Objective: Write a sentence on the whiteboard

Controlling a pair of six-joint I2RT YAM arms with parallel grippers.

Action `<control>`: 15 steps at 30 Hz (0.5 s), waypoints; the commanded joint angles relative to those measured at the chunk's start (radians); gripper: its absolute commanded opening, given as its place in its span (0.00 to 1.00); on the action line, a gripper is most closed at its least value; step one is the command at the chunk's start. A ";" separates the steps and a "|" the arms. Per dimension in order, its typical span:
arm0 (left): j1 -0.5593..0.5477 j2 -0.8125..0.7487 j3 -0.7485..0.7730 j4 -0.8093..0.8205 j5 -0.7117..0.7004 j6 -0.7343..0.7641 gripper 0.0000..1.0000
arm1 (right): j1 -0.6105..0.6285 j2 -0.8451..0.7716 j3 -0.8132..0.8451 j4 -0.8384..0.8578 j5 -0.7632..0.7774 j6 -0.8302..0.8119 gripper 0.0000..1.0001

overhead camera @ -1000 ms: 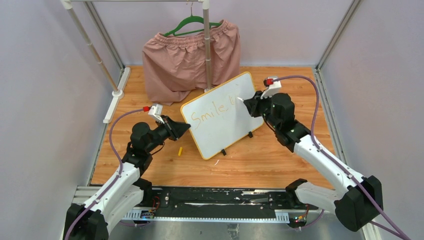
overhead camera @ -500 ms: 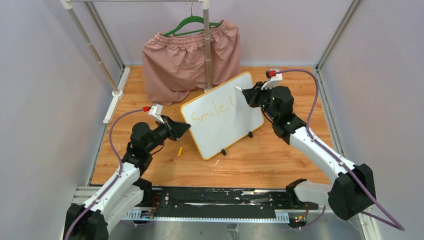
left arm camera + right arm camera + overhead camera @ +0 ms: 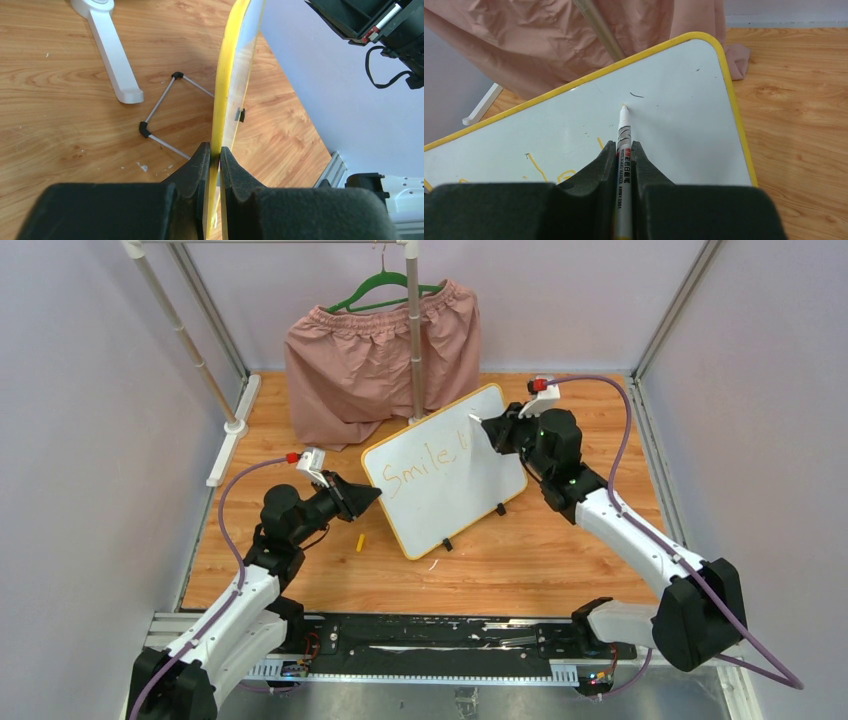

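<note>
The whiteboard (image 3: 445, 475) stands tilted on the wooden table, with a yellow frame. The sentence (image 3: 418, 468) reads "Smile" in orange, followed by one more stroke. My left gripper (image 3: 372, 495) is shut on the board's left edge. In the left wrist view the board (image 3: 231, 75) is edge-on between the left gripper's (image 3: 215, 152) pads. My right gripper (image 3: 492, 430) is shut on a white marker (image 3: 623, 135), which runs out past the right gripper (image 3: 624, 147). The marker's tip meets the whiteboard (image 3: 674, 120) near its upper right, past the orange strokes (image 3: 536, 167).
Pink shorts (image 3: 380, 360) hang on a green hanger from a rack pole (image 3: 413, 330) behind the board. The rack's white foot (image 3: 232, 435) lies at the left. A small yellow cap (image 3: 361, 540) lies on the table by the board's lower left corner. The board's wire stand (image 3: 160, 107) sits behind it.
My right gripper has moved the marker a little up and toward the board's far right corner. The left gripper and the board have not moved.
</note>
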 commanded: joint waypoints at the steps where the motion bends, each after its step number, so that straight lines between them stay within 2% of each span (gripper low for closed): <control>1: 0.002 -0.021 -0.002 0.031 0.012 -0.001 0.00 | -0.015 0.008 0.033 -0.023 -0.018 0.009 0.00; 15: 0.002 -0.020 -0.002 0.032 0.011 -0.001 0.00 | -0.015 -0.026 -0.033 -0.063 -0.043 0.014 0.00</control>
